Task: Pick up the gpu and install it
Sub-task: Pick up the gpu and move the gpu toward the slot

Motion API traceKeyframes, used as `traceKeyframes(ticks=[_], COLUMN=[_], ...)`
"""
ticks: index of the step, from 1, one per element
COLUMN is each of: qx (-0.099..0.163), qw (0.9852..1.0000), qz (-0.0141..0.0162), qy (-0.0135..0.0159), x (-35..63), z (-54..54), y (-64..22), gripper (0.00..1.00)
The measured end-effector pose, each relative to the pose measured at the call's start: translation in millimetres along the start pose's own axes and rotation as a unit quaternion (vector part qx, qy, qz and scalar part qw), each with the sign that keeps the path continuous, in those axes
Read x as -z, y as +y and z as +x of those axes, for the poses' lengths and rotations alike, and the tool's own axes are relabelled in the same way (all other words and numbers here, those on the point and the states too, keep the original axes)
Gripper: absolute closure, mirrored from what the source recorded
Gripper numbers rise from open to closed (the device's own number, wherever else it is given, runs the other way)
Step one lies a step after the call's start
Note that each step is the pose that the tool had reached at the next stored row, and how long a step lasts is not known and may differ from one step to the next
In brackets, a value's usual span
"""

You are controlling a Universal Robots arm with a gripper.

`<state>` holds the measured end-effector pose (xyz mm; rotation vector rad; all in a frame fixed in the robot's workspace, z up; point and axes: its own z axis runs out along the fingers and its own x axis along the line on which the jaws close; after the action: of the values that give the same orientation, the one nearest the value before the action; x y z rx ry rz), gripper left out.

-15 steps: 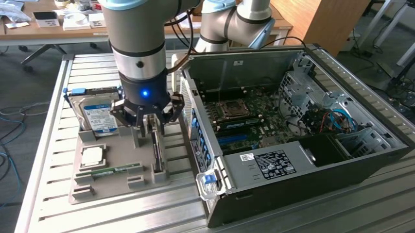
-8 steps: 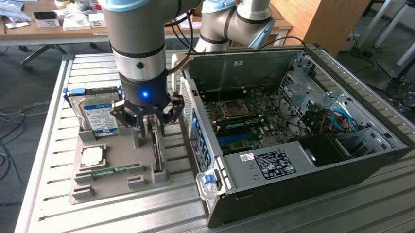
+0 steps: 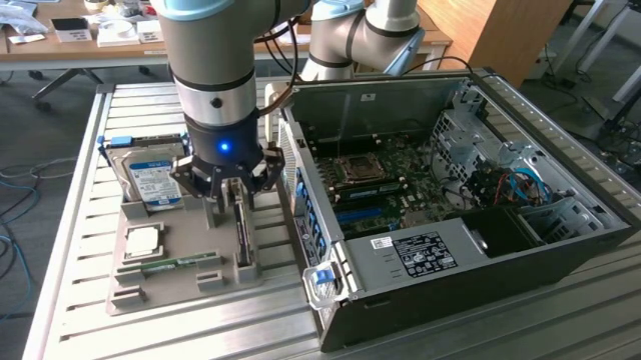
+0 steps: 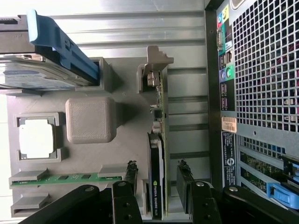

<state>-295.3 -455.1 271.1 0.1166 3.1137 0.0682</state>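
1. The step in hand looks like the grasp itself. The gpu [image 3: 242, 236] [image 4: 156, 154] stands on its long edge in a slot of the grey holder tray [image 3: 170, 296]. The tray sits on the worktop [image 3: 200, 337] in the lower left of the exterior view, just beside the open computer case [image 3: 481, 247].
2. The jaws of the gripper [image 3: 240, 196] [image 4: 158, 179] stand wide and hold nothing. The fingers [image 4: 132, 184] straddle the card, one on each side. In the wrist view a gap shows on both sides, so neither pad touches yet.
3. To do this well, I judge the card should stay centred between the pads. The two gaps look about even, which suits a square close. If one pad arrived first, the thin board could tip in its slot.
4. The pads face the black cooler end, with the silver bracket [image 4: 156, 60] at the far end. Flat contact on the cooler face and board back seems safest, clear of the tray's posts.
5. Pose: the arm [image 3: 215, 67] comes down nearly vertical from the upper left of the exterior view. Its wrist points straight down and the gripper sits low over the tray.
6. The hard drive [image 3: 155, 184] and memory stick [image 3: 170, 264] lie apart from the fingers, toward the exterior view's left.
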Motion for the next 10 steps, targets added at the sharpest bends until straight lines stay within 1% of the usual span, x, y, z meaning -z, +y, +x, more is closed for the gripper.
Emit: traceKeyframes(ticks=[10], qx=[0.000], qw=[1.0000], qz=[-0.0001], qy=[-0.0001], x=[-1.7], z=[0.0], y=[-0.1], gripper=[0.53])
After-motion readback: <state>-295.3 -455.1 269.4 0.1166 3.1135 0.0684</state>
